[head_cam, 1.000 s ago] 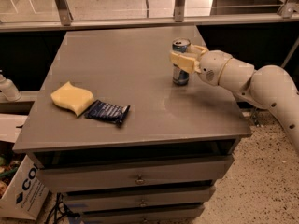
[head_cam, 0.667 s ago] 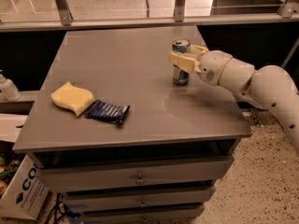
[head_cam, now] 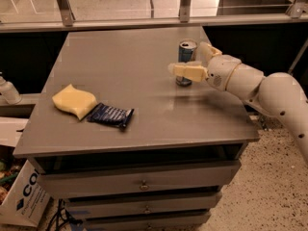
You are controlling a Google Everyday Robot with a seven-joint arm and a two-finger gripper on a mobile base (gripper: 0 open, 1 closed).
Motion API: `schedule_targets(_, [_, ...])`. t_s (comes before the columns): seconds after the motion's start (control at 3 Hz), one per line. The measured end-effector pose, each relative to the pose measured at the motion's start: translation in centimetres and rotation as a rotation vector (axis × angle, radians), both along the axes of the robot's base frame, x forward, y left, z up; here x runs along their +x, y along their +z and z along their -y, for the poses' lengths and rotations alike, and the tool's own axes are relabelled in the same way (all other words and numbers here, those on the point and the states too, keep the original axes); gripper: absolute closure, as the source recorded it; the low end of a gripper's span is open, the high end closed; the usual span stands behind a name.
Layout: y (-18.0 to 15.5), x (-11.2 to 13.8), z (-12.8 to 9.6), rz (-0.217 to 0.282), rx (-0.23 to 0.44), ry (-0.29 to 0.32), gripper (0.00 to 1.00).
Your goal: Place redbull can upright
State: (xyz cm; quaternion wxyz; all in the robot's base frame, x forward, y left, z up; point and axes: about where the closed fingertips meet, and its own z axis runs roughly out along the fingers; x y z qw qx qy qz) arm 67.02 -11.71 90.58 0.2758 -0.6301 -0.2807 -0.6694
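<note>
The redbull can (head_cam: 187, 49), a slim aluminium cylinder with blue and silver panels and a bright silver rim, stood upright on the far right part of the smooth, matte grey surface (head_cam: 130, 61). The hand (head_cam: 188, 58) sat astride it in a released pose. One pale, blocky finger (head_cam: 186, 71) crossed in front of the can's lower body, and the other stood just off the rim at the right, with a small gap showing. The rounded, glossy white arm (head_cam: 269, 88) reached in from the right edge.

At the left front lay a soft yellow sponge (head_cam: 73, 100) with a wavy outline. Touching its right corner was a flat, crinkled dark blue wrapper (head_cam: 110, 115). Below the top ran grey drawers (head_cam: 142, 182) with small knobs.

Compared with the previous frame, the can stood in the same spot. The near finger lay lower across it and reached further left, so the fingers looked more spread. The sponge and wrapper had not shifted.
</note>
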Motion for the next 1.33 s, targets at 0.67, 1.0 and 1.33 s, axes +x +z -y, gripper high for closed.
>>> schedule_targets(0.67, [2.9, 0.6, 0.9, 0.086, -0.131, 0.045, 0.00])
schedule_targets(1.0, [7.8, 0.2, 4.5, 0.113, -0.210, 0.133, 0.00])
schedule_targets(1.33, [7.1, -0.2, 5.8, 0.111, -0.207, 0.101, 0.00])
